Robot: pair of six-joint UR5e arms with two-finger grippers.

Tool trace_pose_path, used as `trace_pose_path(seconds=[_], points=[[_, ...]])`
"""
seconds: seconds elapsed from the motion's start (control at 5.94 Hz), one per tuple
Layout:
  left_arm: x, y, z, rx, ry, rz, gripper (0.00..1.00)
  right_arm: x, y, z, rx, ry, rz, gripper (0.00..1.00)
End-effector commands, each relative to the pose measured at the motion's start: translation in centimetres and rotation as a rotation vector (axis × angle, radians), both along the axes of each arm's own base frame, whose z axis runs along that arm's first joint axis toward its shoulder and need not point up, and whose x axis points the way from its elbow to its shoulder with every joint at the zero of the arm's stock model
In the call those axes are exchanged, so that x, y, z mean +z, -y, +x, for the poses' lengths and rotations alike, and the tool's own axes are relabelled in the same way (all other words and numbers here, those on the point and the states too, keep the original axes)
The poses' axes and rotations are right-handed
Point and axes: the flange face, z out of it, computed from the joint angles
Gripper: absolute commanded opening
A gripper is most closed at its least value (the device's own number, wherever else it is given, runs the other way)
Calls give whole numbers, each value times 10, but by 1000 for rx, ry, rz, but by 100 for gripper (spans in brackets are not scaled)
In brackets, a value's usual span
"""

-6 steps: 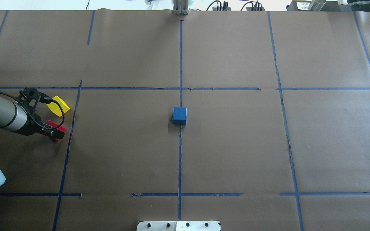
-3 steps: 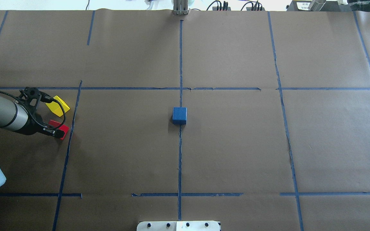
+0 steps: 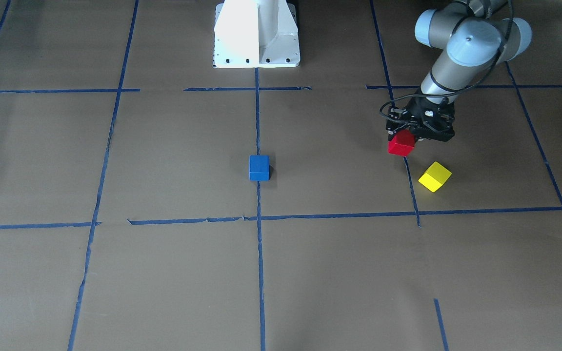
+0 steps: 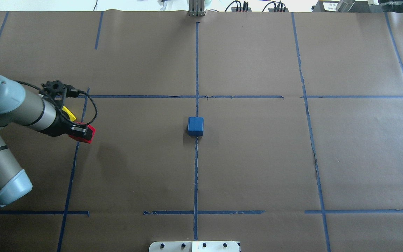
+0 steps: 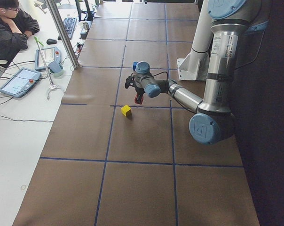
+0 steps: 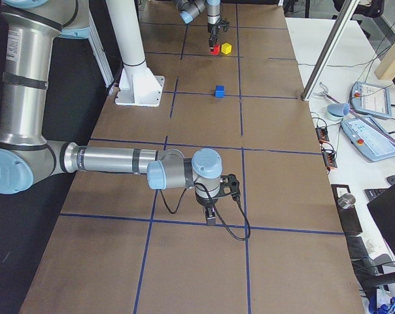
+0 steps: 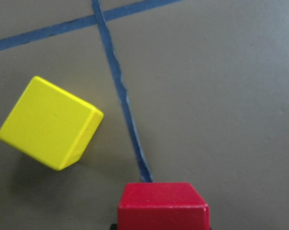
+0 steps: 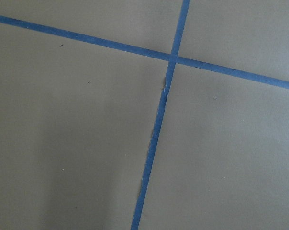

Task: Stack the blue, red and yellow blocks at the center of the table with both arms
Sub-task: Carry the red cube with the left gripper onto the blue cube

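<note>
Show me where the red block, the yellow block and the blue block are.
red block (image 3: pixel 401 145), front-facing view, its visible front face.
yellow block (image 3: pixel 436 172), front-facing view, its top face.
blue block (image 4: pixel 196 124), overhead view, its top face.

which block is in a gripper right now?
The red block, clamped in the left gripper. The yellow block sits free on the paper beside it; the blue block sits alone on the centre tape line.

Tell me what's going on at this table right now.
The left gripper is shut on the red block, apparently lifted off the table, beside the yellow block. The blue block sits alone at the centre, nothing stacked on it yet. The right gripper hangs far from all three blocks.
</note>
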Motion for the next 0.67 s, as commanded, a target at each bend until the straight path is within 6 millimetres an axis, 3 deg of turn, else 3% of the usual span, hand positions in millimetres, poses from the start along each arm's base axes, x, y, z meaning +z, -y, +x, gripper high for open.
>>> trace_pose_path(seconds=[0.0,0.17,0.51], points=[[-98,6,58,4,24,-76,7,0,0,0,2,0,-2,100],[-134,11,79,-35,17,-102,7,-3,2,0,3,1,3,100],[-200,28,172,-108,29,-146,7,-4,3,0,3,3,6,100]])
